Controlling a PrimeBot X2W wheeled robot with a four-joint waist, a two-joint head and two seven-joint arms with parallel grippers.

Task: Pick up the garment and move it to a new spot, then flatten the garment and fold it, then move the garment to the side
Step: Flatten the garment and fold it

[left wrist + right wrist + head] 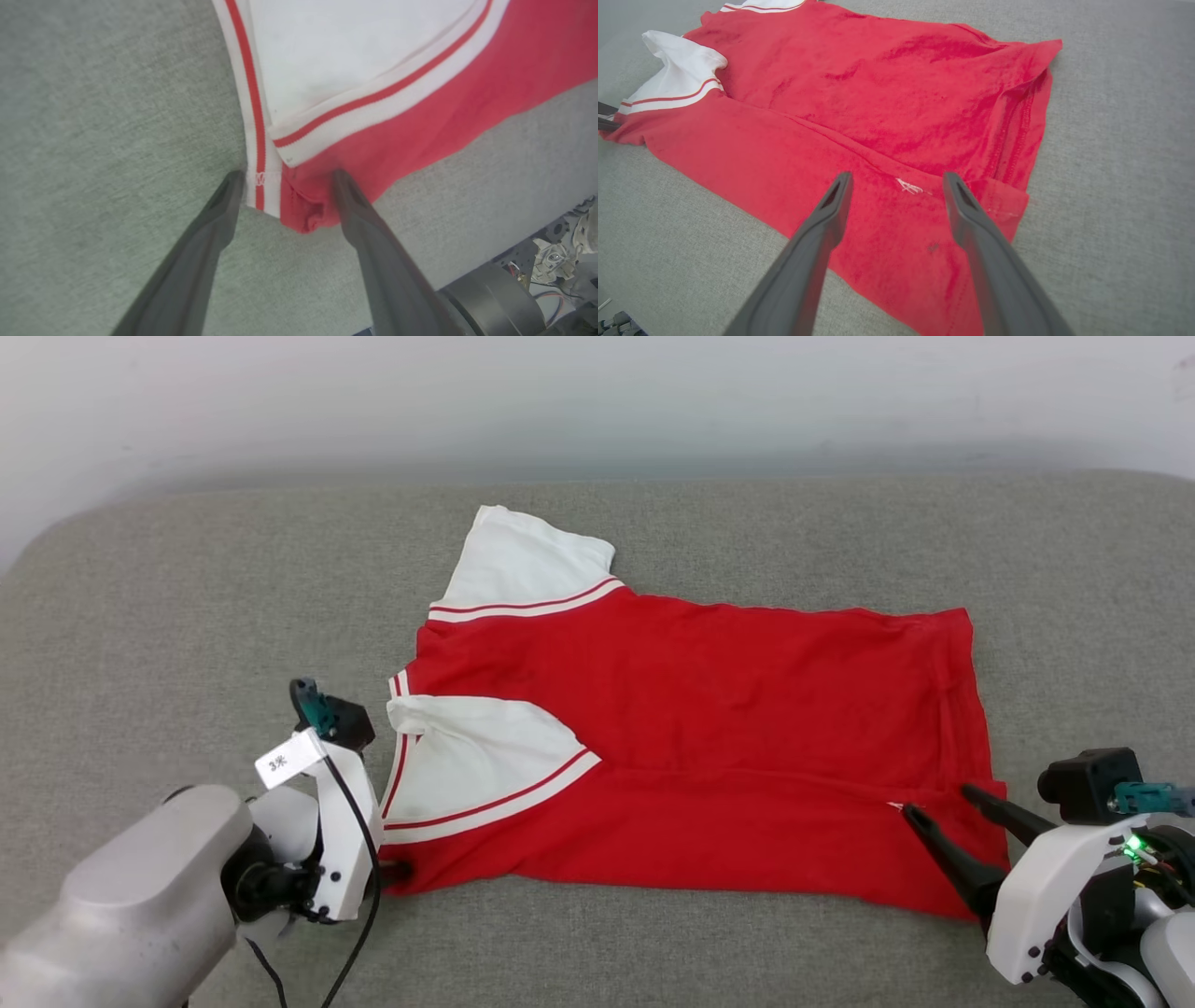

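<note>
One garment (709, 709), red, lay across the middle of the grey surface (187, 597), its long side parallel to the near edge. The near long side was folded over onto the body.

Count: one garment, two white sleeves, two grippers, four dark fingers.

Head view: far sleeve (523, 560) spread toward the far edge; near sleeve (476, 747) folded onto the red body. A white tag (289, 761) hung on the left wrist; the other views did not show it.

Left gripper (285, 175), left wrist view: jaws apart, nothing clamped. The tips straddled the garment's near-left corner, one just off the striped trim (256, 116) on bare surface, the other on the red fabric. Could not tell how hard the tips pressed. In the head view the wrist housing hid most of this contact.

Right gripper (897, 177), right wrist view: jaws apart, nothing clamped, fingers over the garment's near-right corner. A bit of white thread (909, 187) lay on the fold between the tips; the head view gave it as a speck only. Could not tell whether the tips touched the fabric.

The right wrist view also caught the left gripper's tips at the garment's near-left corner.
</note>
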